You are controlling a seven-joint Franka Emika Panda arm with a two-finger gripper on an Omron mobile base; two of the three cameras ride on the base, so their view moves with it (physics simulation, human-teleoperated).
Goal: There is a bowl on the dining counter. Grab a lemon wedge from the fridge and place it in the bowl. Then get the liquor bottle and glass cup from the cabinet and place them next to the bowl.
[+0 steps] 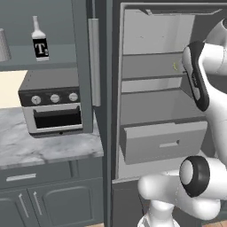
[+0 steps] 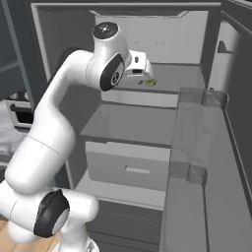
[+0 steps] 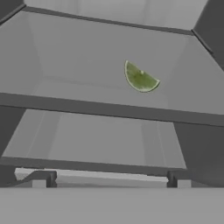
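The fridge (image 1: 116,88) stands open. A green-yellow lemon wedge (image 3: 140,78) lies on its upper shelf, toward the right; it is also small in the base views (image 2: 150,82) (image 1: 176,66). My gripper (image 3: 110,180) is open with nothing between its fingers, and hovers in front of the shelves, short of the wedge and above it. To the left, in the open cabinet (image 1: 82,53), the liquor bottle (image 1: 40,42) stands on the shelf. The glass cup (image 1: 3,44) is at the frame's left edge. The bowl and the dining counter are out of view.
The fridge door (image 2: 197,147) swings open to the right, its clear racks near my arm. A closed drawer (image 1: 162,142) sits below the fridge shelves. A toaster oven (image 1: 53,104) stands on the marble worktop (image 1: 44,148) under the cabinet.
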